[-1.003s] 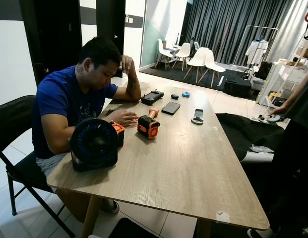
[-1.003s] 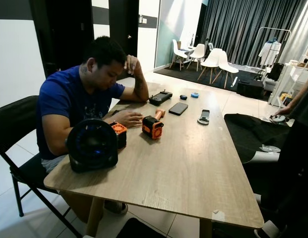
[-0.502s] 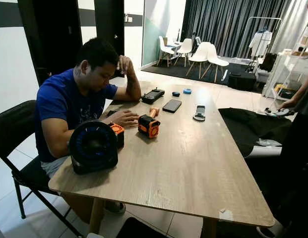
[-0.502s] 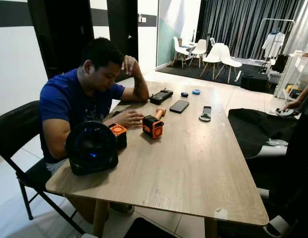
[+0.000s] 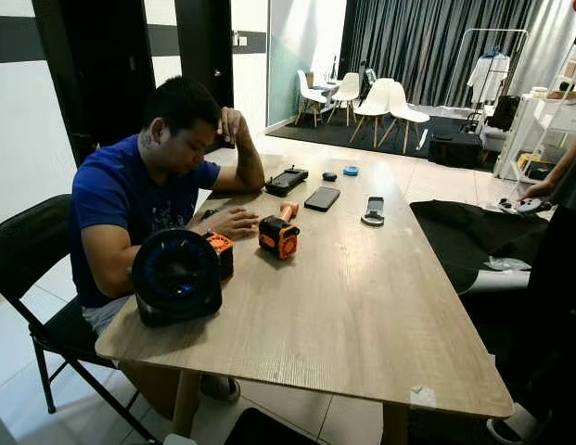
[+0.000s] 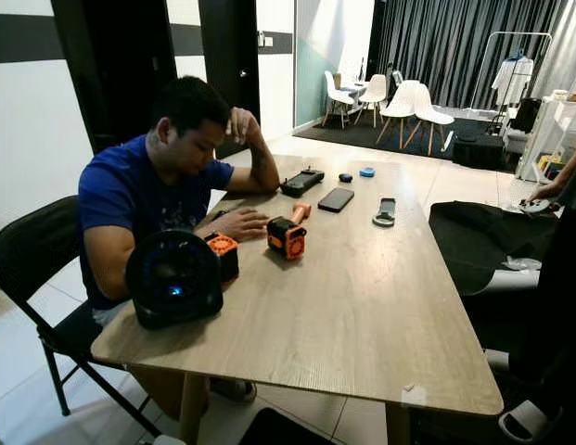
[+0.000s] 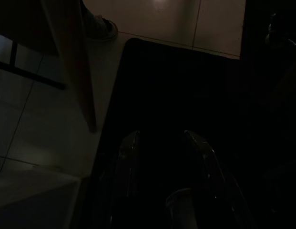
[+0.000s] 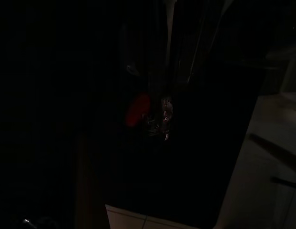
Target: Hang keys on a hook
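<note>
In the dark right wrist view a bunch of keys (image 8: 162, 119) glints beside a red tag (image 8: 137, 109), hanging close in front of the camera with my right gripper (image 8: 157, 112) shut on it; the fingers themselves are barely made out. My left gripper (image 7: 162, 140) hangs low beside a wooden table leg (image 7: 74, 62), above a black mat (image 7: 186, 71) on the tiled floor. Its two black fingers (image 7: 128, 155) stand apart with nothing between them.
A wooden table (image 5: 362, 315) stands ahead with a black round fan (image 5: 176, 275), an orange tool (image 5: 278, 236) and a phone (image 5: 321, 197) on it. A person in a blue shirt (image 5: 130, 195) sits at its left on a black chair (image 5: 28, 250). Another person's arm (image 5: 547, 181) shows at the right.
The head view has shifted a little, so the camera moved. The seated person and the things on the table keep their places.
</note>
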### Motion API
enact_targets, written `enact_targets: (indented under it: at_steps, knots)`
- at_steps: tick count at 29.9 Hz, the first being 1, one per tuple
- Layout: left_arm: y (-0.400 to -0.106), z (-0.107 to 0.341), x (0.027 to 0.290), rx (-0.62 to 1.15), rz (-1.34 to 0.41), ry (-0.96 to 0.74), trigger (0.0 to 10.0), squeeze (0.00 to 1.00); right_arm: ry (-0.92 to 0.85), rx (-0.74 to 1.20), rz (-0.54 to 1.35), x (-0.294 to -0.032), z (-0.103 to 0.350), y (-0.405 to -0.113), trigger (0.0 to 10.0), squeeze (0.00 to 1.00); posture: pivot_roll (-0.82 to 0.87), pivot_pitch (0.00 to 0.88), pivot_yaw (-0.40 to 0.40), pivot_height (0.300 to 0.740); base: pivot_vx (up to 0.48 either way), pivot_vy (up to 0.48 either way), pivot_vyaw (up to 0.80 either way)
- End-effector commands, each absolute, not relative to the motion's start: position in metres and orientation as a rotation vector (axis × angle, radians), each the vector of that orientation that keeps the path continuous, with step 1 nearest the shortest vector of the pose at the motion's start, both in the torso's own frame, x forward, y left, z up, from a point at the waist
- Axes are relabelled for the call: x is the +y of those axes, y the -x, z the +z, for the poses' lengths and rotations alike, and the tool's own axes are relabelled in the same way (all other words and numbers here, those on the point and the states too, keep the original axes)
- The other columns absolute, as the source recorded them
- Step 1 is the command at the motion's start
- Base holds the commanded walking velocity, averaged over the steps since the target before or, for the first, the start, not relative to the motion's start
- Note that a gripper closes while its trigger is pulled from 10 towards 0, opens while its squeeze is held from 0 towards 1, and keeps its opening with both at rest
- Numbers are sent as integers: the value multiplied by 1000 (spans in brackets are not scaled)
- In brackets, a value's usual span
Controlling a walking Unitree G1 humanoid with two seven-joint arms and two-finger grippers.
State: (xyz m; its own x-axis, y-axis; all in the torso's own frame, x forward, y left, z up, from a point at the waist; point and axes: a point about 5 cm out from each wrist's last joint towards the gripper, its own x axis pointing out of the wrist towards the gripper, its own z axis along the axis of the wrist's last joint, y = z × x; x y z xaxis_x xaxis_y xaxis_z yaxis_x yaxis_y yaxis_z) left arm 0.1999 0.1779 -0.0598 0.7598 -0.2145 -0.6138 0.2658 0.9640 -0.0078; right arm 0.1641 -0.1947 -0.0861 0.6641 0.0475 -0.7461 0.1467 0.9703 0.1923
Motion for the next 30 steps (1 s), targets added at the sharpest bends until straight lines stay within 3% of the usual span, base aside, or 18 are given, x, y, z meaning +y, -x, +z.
enact_targets:
  at_steps: [1,30]
  knots:
    - [-198,-61,178,661,-267,-79,10000,0,-250,846,-64,-194,-87,-161,10000,0,79,4,-24,740,-315,0,0]
    - [-201,-57,182,642,-278,-96,10000,0,-254,851,-57,-188,-89,-160,10000,0,91,6,-13,740,-333,0,0]
